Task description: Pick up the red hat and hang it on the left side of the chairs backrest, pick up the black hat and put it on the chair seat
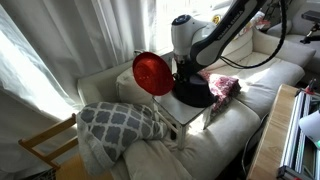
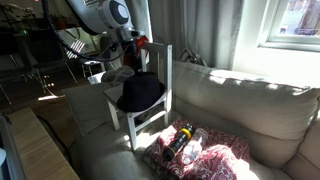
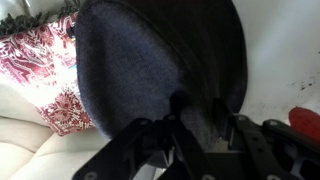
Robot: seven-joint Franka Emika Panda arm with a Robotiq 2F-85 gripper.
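Two fingers (image 3: 183,125) of my tool (image 3: 200,118) are partly open in the wrist view, with the top of the black hat (image 3: 140,60) between them. The hat's soft round top fills most of that view, out toward 12 o'clock from my tool.

In both exterior views the black hat lies flat on the chair seat (image 2: 150,113), and my tool comes down onto the hat from above. The seat is pale and smooth. In the wrist view a bit of it shows at 2 o'clock from the hat.

The red hat (image 1: 152,73) hangs on the backrest (image 2: 167,72) of the chair (image 2: 135,128). In an exterior view it is at 10 o'clock from the black hat, just beside it, with its round open side turned to the camera. In the wrist view only a small red bit shows at the right edge, at 3 o'clock from my tool.

A red patterned cloth (image 2: 205,155) lies near the chair legs, at 4 o'clock from the black hat. A grey and white pillow (image 1: 120,122) lies at 7 o'clock from the red hat. A wooden chair (image 1: 45,150) stands farther out, at 8 o'clock from the pillow.
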